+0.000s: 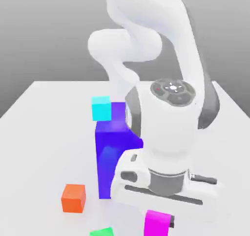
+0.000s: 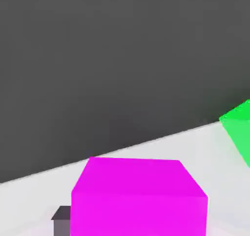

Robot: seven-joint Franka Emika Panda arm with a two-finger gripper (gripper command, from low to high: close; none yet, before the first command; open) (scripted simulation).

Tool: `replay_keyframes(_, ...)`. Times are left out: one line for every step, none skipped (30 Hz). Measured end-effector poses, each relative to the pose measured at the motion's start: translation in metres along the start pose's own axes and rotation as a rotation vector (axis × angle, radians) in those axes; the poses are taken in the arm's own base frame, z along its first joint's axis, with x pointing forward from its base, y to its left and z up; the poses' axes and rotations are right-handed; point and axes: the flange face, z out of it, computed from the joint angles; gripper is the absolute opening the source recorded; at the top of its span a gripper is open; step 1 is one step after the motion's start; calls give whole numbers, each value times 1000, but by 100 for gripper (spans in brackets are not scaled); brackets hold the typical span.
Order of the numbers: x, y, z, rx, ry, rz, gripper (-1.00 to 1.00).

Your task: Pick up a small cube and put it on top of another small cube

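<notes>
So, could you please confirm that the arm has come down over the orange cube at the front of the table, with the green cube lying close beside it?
Not quite: the cube under the hand is the magenta cube, not the orange cube, which sits apart toward the exterior view's left. The exterior view shows this. The rest holds: the green cube lies close beside the magenta one.
</notes>
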Motion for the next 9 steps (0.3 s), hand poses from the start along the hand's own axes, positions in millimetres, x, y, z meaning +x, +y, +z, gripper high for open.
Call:
replay_keyframes(20, 9, -6, 0, -1, 32, -100)
replay_keyframes(35, 16, -9, 1, -1, 59, -100)
replay_keyframes(43, 19, -2, 1, -2, 72, -100)
replay_keyframes(47, 21, 9, 1, -2, 79, -100)
replay_keyframes(49, 22, 23, 1, -2, 82, -100)
replay_keyframes(50, 23, 38, 1, -2, 84, -100)
replay_keyframes(50, 23, 45, 1, -2, 84, 100)
replay_keyframes(50, 23, 45, 1, -2, 84, 100)
replay_keyframes(50, 23, 45, 1, -2, 84, 100)
